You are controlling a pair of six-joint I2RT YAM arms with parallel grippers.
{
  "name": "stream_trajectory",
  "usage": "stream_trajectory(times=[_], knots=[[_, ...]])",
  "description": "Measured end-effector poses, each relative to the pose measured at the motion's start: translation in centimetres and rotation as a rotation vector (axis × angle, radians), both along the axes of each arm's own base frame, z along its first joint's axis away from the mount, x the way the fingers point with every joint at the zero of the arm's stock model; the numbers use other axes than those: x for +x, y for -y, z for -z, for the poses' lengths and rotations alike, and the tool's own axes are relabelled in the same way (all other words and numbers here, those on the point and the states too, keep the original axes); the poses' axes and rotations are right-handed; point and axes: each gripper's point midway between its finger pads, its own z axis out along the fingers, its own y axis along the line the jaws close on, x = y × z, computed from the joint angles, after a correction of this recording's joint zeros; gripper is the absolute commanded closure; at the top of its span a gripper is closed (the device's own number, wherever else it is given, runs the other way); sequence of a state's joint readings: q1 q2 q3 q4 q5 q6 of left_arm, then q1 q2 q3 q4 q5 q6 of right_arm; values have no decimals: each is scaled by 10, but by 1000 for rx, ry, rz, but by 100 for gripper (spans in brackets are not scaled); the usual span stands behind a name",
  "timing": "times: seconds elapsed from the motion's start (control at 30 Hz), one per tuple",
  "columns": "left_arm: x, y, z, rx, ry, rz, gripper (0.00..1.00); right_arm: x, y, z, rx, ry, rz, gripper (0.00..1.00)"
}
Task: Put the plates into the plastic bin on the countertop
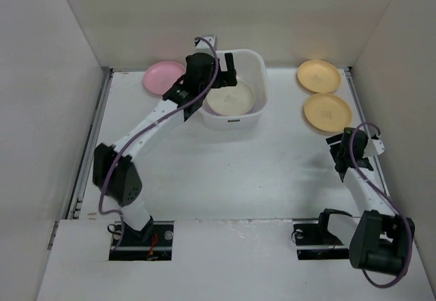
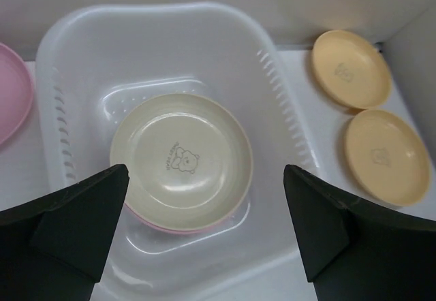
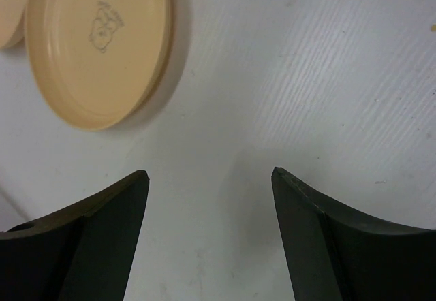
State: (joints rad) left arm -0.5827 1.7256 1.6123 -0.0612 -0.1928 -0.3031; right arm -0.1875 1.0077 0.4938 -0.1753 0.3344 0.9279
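Jaws on the left arm are standing wide apart and gripping nothing; they are hanging directly above the plastic bin and pointing nearly level, only slightly downward. Inside the bin, a cream plate is lying face up on a stacked pink plate, of which only a strip of rim is showing; whether more plates are lying beneath cannot be told.

Jaws on the right arm are also standing open and empty, hovering over bare worktop. The nearer yellow-orange plate is lying just ahead of them and to their left, with the farther yellow-orange plate beyond it, both well to the right of the bin. A loose pink plate is lying just beside the bin's left wall, close to the left arm.

Being round, the plates are offering no long axis, so rim approach is probably free. The right arm is sitting nearer the yellow-orange pair, the left nearer the loose pink plate.

Count: one bin, five plates showing, two inside and three outside
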Motion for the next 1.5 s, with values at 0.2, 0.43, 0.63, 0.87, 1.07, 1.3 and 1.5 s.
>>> stream_trajectory(times=[0.2, 0.43, 0.63, 0.87, 1.07, 1.3, 1.5], knots=[[-73, -45, -39, -83, 144, -43, 0, 14, 16, 32, 105, -47, 54, 23], [-107, -99, 70, -3, 2, -177, 0, 37, 26, 48, 194, -30, 74, 25], [-132, -115, 141, 61, -128, -198, 0, 67, 30, 47, 228, 7, 65, 25], [-155, -128, 139, 12, -109, -207, 0, 96, 36, 47, 258, 37, 80, 29], [-165, -148, 103, -57, -28, -243, 0, 110, 38, 48, 295, 31, 91, 41], [-174, -165, 89, -81, 2, -283, 0, 123, 35, 51, 361, -21, 111, 62], [-179, -171, 98, -53, -28, -298, 0, 126, 32, 57, 413, -87, 140, 75]])
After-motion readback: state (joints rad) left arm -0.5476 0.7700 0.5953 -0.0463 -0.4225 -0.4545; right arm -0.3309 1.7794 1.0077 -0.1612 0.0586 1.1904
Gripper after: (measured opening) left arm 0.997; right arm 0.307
